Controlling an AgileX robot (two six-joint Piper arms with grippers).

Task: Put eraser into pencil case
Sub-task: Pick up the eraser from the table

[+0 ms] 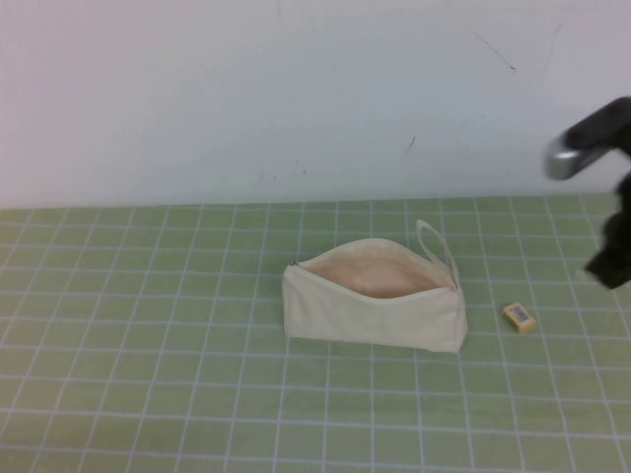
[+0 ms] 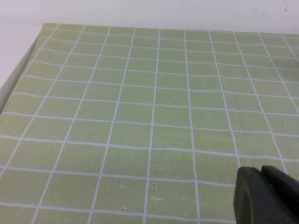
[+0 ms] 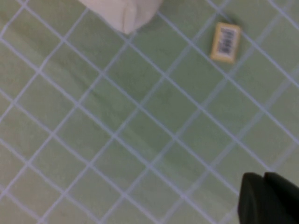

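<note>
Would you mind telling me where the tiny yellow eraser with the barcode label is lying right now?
In the high view the tiny yellow eraser lies flat on the green gridded mat, on the robot's right, just beyond the strap end of the cream-white fabric pencil case, apart from it.

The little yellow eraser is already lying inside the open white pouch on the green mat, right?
No. In the high view the eraser lies on the green mat beside the open pencil case, near its strap end, not inside. The right gripper hangs above; the left gripper is elsewhere.
</note>
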